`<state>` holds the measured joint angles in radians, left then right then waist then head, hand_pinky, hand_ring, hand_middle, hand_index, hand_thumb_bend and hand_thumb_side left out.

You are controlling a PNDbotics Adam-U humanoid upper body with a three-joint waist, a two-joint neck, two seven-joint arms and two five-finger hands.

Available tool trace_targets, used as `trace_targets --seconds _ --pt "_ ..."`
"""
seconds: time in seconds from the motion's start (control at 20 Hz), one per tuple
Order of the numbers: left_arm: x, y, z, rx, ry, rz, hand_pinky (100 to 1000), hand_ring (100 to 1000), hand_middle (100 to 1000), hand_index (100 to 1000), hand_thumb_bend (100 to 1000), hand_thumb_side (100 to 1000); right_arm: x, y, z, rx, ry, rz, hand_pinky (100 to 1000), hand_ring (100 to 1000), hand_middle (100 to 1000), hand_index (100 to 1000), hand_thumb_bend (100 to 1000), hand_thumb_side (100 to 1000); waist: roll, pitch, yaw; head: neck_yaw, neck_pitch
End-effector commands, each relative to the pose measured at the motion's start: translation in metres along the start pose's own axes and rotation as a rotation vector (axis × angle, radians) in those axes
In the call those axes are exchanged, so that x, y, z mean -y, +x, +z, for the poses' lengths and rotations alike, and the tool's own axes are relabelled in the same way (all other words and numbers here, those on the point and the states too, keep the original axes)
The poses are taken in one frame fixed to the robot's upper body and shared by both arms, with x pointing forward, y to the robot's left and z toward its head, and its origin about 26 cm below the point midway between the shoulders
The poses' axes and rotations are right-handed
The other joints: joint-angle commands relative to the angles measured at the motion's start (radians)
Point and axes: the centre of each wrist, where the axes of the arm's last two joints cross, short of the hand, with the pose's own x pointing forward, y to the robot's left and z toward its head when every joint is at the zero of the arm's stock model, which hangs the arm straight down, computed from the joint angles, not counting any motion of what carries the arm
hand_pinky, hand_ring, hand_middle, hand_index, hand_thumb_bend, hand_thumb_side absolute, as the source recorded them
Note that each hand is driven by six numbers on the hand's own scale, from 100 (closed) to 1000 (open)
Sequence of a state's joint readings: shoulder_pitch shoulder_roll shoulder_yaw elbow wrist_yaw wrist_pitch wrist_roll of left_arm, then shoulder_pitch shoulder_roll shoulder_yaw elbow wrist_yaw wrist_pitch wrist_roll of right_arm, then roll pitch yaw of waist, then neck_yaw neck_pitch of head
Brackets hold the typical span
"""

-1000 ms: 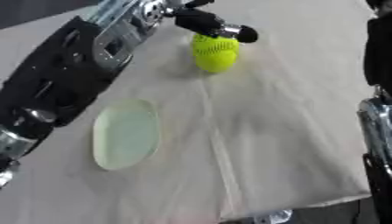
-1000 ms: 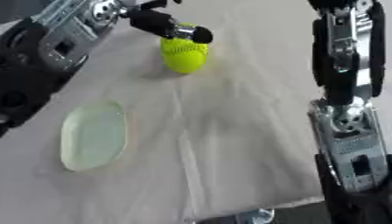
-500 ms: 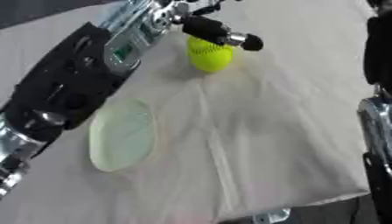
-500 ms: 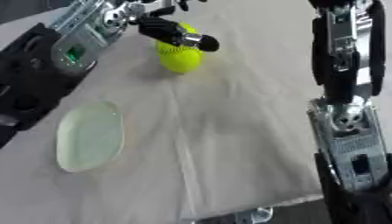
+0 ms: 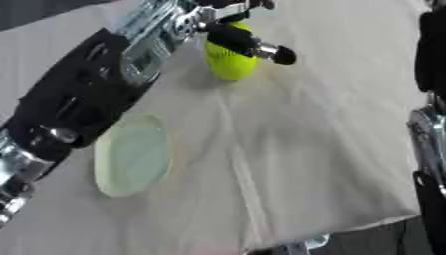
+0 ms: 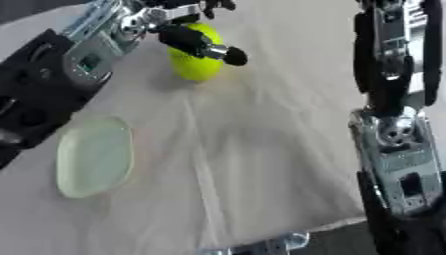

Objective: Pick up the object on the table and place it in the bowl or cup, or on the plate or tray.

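a: black left hand (image 5: 233, 30) up top, reaching in from the left side. fingers are spread open over the yellow-green ball (image 5: 230, 59), one dark finger (image 5: 250, 44) crossing its front, silver-ringed tip sticking out to the right. another finger shows above the ball at the top edge.

b: ball lifted or on the cloth?

a: on the cloth. it sits at the far part of the table, low edge on the beige cloth (image 5: 305, 144), shadow right beside it. hand is open over it, that much is clear.

b: right hand?

a: the right arm (image 6: 396, 129) shows, black and silver, hanging down the right side of the right eye view. its hand shows there too, only the fingertips out of frame.

b: where does the ball go?

a: pale green plate (image 5: 131, 155), oval, flat on the cloth at the left, nearer the camera than the ball and well apart from it. nothing on it. left forearm (image 5: 91, 94) runs just beside and above its upper left rim.

b: anything else?

a: cloth is creased, one long fold running down the middle. small silver piece of hardware (image 6: 277, 244) pokes out at the near edge of the table, dark floor past it at lower right.
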<state>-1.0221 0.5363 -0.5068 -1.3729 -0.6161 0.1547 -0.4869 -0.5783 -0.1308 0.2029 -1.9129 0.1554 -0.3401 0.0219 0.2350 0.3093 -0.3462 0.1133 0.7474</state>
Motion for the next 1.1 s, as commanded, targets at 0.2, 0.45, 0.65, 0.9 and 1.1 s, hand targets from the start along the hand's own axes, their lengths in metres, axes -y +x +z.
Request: trace_targets --seconds 0.2,0.45,0.65,0.9,1.1 --pt "-0.005 -0.008 0.005 -0.013 -0.082 -0.09 824 913 1000 1000 972 815 0.001 0.006 -0.007 0.038 -0.005 -0.003 665 959 934 1000 100 909 -0.009 -0.015 0.003 -0.006 -0.002" --pt "-0.005 -0.015 0.009 -0.044 -0.264 -0.143 896 963 1000 1000 1000 678 0.002 0.006 -0.006 0.031 -0.006 0.003 664 959 933 1000 100 912 -0.009 -0.02 0.009 -0.009 0.002" --pt "-0.003 -0.019 0.009 -0.072 -0.395 -0.163 937 991 1000 1000 1000 620 0.002 0.005 -0.005 0.029 -0.005 0.007 663 959 933 1000 100 913 -0.009 -0.021 0.011 -0.008 0.003" --pt "0.015 -0.029 0.004 -0.093 -0.484 -0.157 983 1000 1000 1000 1000 586 0.002 0.005 -0.005 0.029 -0.005 0.008 663 959 932 1000 100 912 -0.009 -0.018 0.012 -0.008 0.005" --pt "0.031 -0.039 -0.001 -0.109 -0.541 -0.148 1000 1000 1000 1000 1000 593 0.003 0.005 -0.005 0.029 -0.006 0.009 663 959 932 1000 100 911 -0.009 -0.017 0.014 -0.009 0.005"
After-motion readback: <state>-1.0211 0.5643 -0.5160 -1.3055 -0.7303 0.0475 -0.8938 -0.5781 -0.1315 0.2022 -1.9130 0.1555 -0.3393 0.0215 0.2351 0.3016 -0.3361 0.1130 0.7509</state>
